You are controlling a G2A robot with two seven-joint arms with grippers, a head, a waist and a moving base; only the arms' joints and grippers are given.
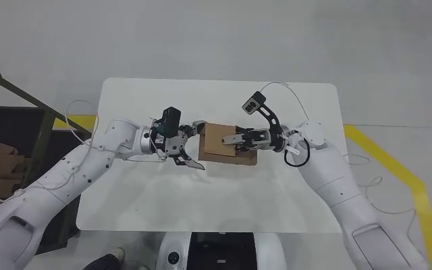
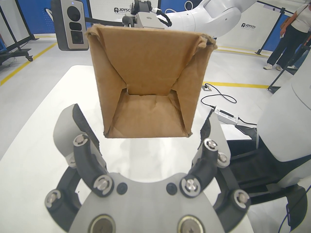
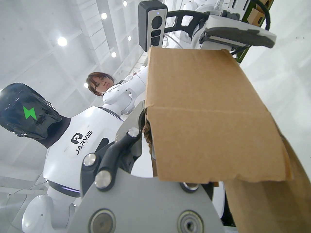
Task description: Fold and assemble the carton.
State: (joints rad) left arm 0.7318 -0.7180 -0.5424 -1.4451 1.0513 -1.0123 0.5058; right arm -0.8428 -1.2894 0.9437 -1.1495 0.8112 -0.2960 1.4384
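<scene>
Carton (image 1: 214,147) clamped by right hand (image 1: 226,139), left hand (image 2: 143,116) spread

Light: bright, even, from round ceiling lamps (image 3: 62,41) overhead.
Shadows: soft and faint; a pale one lies under the carton (image 2: 148,83) on the tabletop (image 2: 36,127).
Glare: the white tabletop shines beneath the carton; the lamps bloom.
Distortion: both wrist views bow straight lines near their edges.

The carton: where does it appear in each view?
Top view: carton at table centre, between left gripper and right gripper.
Left wrist view: carton, open end toward camera, beyond the left gripper's open fingers.
Right wrist view: carton close, in the right gripper.
Shared landmark: left gripper at the open end.
</scene>
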